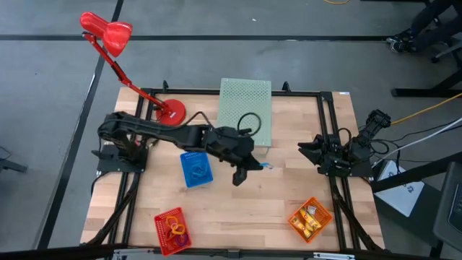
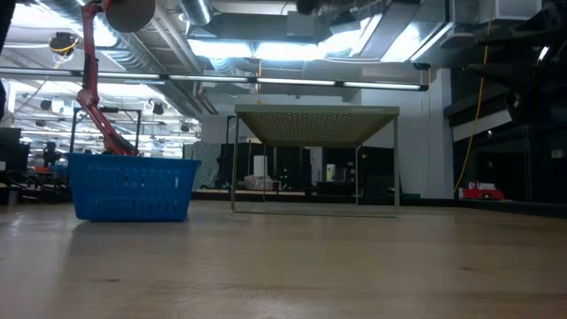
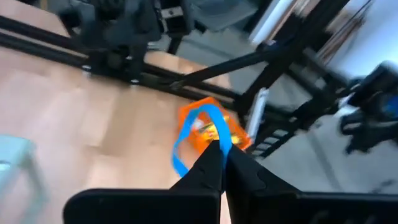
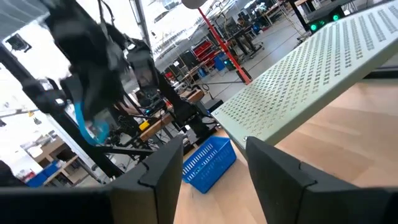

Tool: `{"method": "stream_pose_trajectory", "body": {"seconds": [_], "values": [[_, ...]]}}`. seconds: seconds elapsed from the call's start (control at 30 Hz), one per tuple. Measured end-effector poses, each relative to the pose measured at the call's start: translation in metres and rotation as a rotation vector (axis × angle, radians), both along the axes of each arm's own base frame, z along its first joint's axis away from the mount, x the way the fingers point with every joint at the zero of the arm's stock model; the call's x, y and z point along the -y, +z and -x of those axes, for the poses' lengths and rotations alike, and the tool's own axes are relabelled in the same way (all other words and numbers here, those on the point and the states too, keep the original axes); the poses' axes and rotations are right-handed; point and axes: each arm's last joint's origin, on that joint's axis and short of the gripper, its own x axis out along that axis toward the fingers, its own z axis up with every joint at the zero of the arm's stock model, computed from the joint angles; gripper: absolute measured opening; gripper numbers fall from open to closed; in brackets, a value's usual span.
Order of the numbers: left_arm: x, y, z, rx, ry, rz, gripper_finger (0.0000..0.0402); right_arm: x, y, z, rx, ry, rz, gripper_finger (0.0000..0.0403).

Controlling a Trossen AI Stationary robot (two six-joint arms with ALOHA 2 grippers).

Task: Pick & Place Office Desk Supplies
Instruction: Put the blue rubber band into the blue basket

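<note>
Two dark fingers (image 3: 214, 163) of the left gripper (image 1: 242, 173) are seen pressed together at their tips, clenched on a thin blue loop (image 3: 194, 134) that hangs from them above the desk (image 1: 238, 209). In the high view this gripper is held over the middle of the desk, just at 3 o'clock of the blue mesh basket (image 1: 195, 170) and at 6 o'clock of the pale green perforated box (image 1: 245, 110). Seen from the right wrist, the same loop (image 4: 87, 127) is found dangling from the far arm.

At the 3 o'clock edge of the desk the right gripper (image 1: 309, 150) is parked, its fingers (image 4: 165, 165) released, parted and grasping nothing.

An orange mesh basket (image 1: 310, 219) with yellow-orange pieces in it is noted toward 5 o'clock, well apart from the left gripper. Toward 7 o'clock a red mesh basket (image 1: 172, 230) is recorded, holding red, orange and purple loops. At 11 o'clock the round base of a red desk lamp (image 1: 108, 36) is set on the desk.
</note>
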Motion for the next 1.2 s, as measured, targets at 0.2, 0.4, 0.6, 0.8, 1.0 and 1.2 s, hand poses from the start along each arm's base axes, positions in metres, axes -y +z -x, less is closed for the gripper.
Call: {"method": "stream_pose_trajectory", "body": {"seconds": [0.2,0.4,0.6,0.8,1.0,1.2], "values": [[-0.003,-0.039,0.039,0.159,0.018,0.172,0.0003,0.000,-0.002,0.000,0.001,0.007,-0.047,0.0178],[-0.011,-0.093,0.114,0.045,0.117,0.178,0.0003,0.000,-0.002,0.000,0.001,0.004,-0.057,0.0178],[-0.022,-0.130,0.177,0.013,0.188,0.245,0.0002,0.001,-0.002,0.000,0.004,-0.037,-0.088,0.0178],[-0.034,-0.168,0.211,-0.052,0.262,0.277,0.0002,0.002,-0.002,0.000,0.003,-0.067,-0.099,0.0178],[-0.044,-0.204,0.227,-0.168,0.318,0.322,0.0003,0.003,-0.002,0.001,0.001,-0.110,-0.106,0.0178],[-0.044,-0.209,0.230,-0.155,0.310,0.334,0.0003,0.003,-0.002,0.001,0.001,-0.112,-0.110,0.0178]]}}
